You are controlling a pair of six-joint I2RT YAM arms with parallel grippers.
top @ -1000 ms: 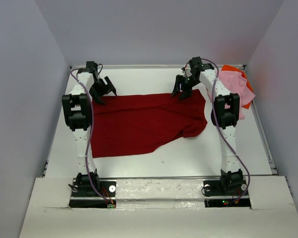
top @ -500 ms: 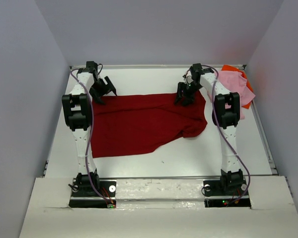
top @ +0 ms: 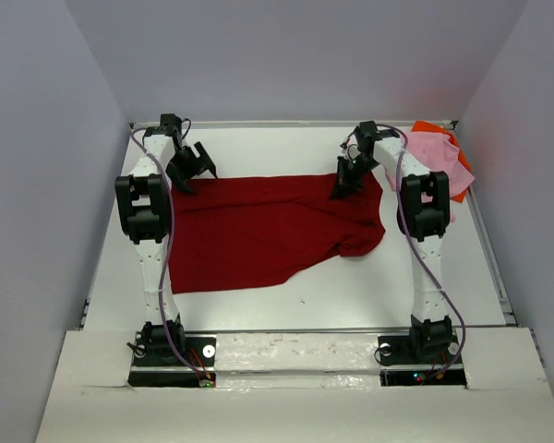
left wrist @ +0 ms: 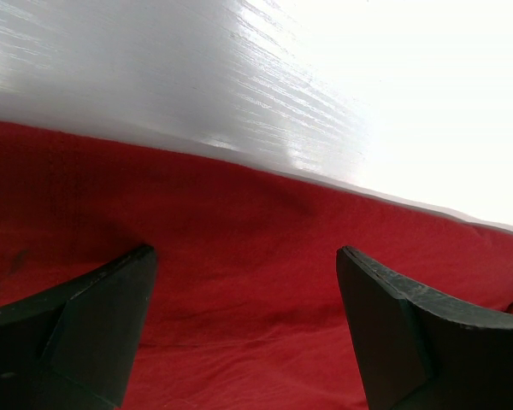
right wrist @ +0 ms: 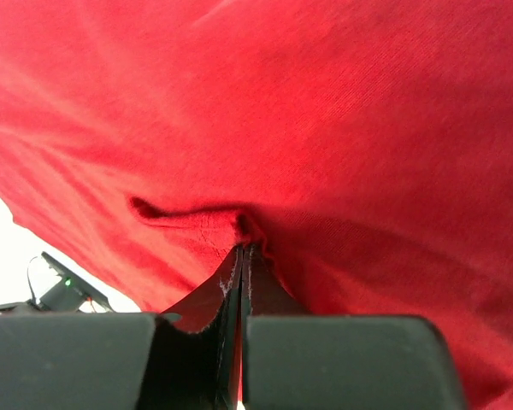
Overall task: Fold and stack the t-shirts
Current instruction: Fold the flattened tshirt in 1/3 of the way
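Dark red t-shirt (top: 268, 231) spread flat, centre; pink t-shirt (top: 434, 161) atop orange t-shirt (top: 428, 125), right.

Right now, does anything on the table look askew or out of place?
The red shirt lies crooked: its left part is flat, but its right end is bunched. At the far right edge, the pink shirt lies crumpled over the orange shirt, not folded.

White table (top: 351, 295): red shirt (top: 258, 231), pink shirt (top: 439, 161), orange shirt (top: 427, 126).

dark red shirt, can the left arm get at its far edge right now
Probably yes: the left gripper hangs open over that edge of the dark red shirt, and in the left wrist view nothing lies between them.
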